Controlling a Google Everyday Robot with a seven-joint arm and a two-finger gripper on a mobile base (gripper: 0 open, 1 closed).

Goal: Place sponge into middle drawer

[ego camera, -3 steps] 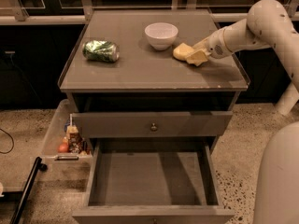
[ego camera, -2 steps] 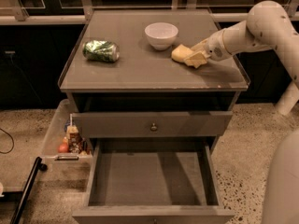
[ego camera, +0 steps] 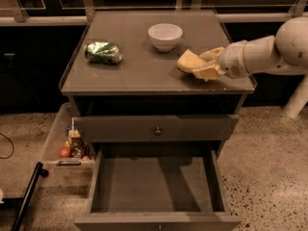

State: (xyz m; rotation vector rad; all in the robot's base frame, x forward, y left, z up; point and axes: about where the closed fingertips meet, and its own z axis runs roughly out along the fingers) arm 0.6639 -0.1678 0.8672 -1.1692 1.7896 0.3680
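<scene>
Camera view looks down on a grey-brown bench point(ego camera: 130, 73) with drawers beneath it. The claw point(ego camera: 198, 65) reaches in from the right on a white arm point(ego camera: 269, 52) and sits over the bench's right front part. Its two pale fingers point(ego camera: 211, 54) are closed around the right end of the sponge point(ego camera: 185, 61), one finger behind it and one in front. The sponge is pale yellow and tilted, with its left end sticking out free of the claw, just right of and in front of the white bowl point(ego camera: 165, 35). A shiny green can point(ego camera: 102, 52) lies on its side at the left of the bench, well apart from the sponge. Below the top, a drawer front with a small round knob point(ego camera: 158, 130) is closed. Under that, the middle drawer point(ego camera: 154, 184) is pulled out toward the camera, its flat dark bottom bare. A clear bin point(ego camera: 53, 138) with small items stands on the floor at the left.
</scene>
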